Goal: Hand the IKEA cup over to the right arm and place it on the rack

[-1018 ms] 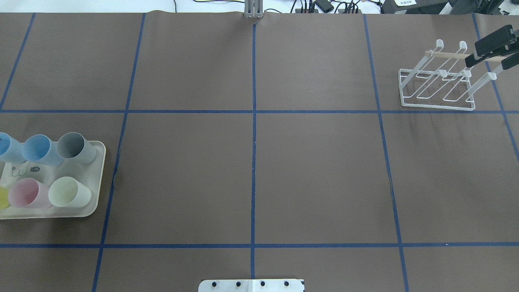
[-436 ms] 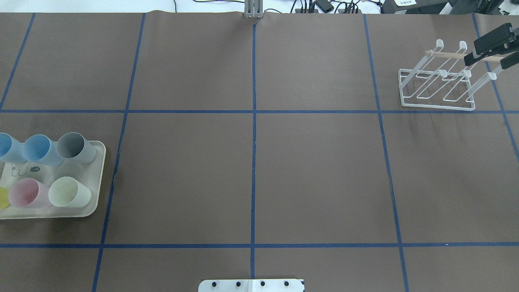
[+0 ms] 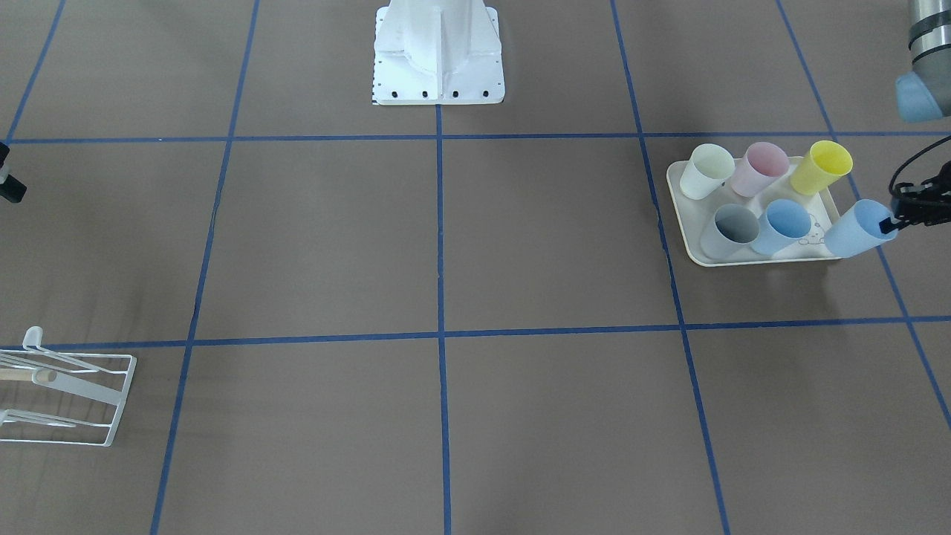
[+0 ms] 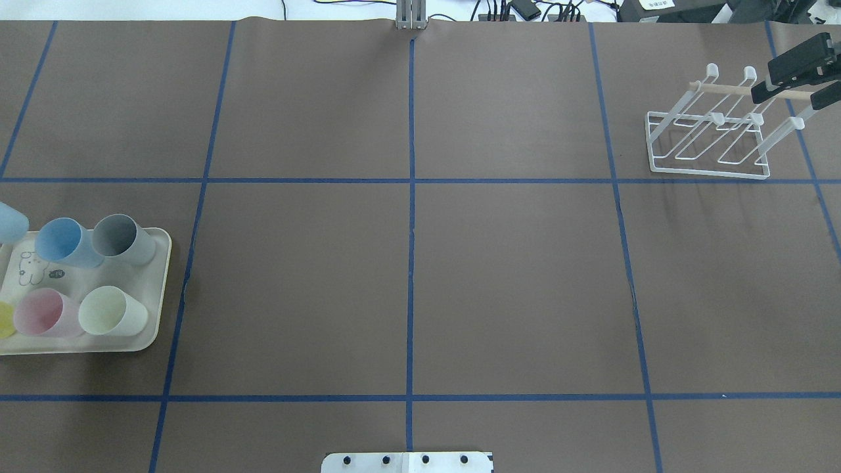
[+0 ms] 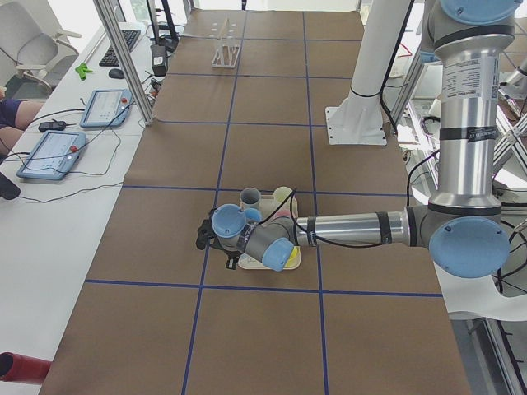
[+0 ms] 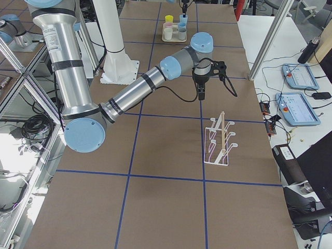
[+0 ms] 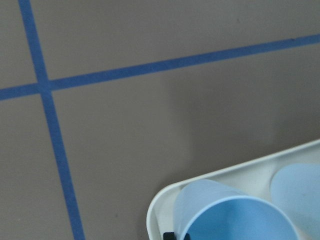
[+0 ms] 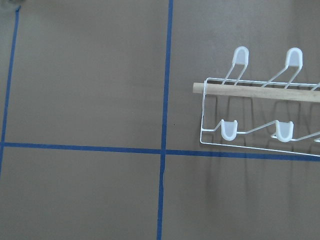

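A light blue IKEA cup (image 3: 854,229) hangs tilted over the tray's outer end, and my left gripper (image 3: 893,218) is shut on its rim. The overhead view catches only a sliver of this cup (image 4: 10,223) at the left edge. It fills the bottom of the left wrist view (image 7: 235,217). The white wire rack (image 4: 709,144) with its wooden dowel stands at the far right and holds nothing. My right gripper (image 4: 785,98) hovers open above the rack's right end. The right wrist view looks down on the rack (image 8: 250,115).
The cream tray (image 4: 161,289) at the left edge holds a blue cup (image 4: 62,243), a grey cup (image 4: 121,238), a pink cup (image 4: 43,313), a pale green cup (image 4: 112,312) and a yellow cup (image 3: 821,167). A white post's foot stands at the middle of the table's near edge.
The light blue cup has risen out of its tray slot and moved outward to the left, uncovering the rabbit print. The right gripper has drifted slightly farther back.
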Robot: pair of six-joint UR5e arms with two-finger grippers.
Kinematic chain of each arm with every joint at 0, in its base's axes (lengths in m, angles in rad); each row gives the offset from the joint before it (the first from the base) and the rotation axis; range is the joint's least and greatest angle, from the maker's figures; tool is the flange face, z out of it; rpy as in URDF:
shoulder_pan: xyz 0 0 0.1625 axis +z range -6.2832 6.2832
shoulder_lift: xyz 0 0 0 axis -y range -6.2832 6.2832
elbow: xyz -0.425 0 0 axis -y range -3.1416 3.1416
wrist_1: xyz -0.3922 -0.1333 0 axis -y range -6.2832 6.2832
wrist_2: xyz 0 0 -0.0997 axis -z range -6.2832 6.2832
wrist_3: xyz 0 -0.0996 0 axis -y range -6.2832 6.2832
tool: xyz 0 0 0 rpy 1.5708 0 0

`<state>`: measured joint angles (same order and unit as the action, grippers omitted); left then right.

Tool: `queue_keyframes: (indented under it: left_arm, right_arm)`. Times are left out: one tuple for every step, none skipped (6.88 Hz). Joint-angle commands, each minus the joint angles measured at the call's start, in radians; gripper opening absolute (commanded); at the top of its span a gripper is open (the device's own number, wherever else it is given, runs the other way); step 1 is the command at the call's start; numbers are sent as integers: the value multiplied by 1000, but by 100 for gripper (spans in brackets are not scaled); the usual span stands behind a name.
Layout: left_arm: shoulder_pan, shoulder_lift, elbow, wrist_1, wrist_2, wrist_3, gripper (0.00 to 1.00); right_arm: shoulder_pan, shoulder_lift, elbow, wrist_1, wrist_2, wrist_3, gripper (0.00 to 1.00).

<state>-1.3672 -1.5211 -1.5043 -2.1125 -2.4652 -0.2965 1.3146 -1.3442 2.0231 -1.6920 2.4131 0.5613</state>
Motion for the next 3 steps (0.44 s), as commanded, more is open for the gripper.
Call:
queue_keyframes:
  left_arm:
    - [-139,-7,-106,48,60,2,0]
    - [-148,-39,-137,49,104,-12,0]
    - [-150,-100,-157,46,199,-86,0]
  right_arm:
    - [-6,23,8,0,-14,35,100]
    - [-43,51,11,3,-64,92,100]
    - [-107,95,20,38,-182,218,100]
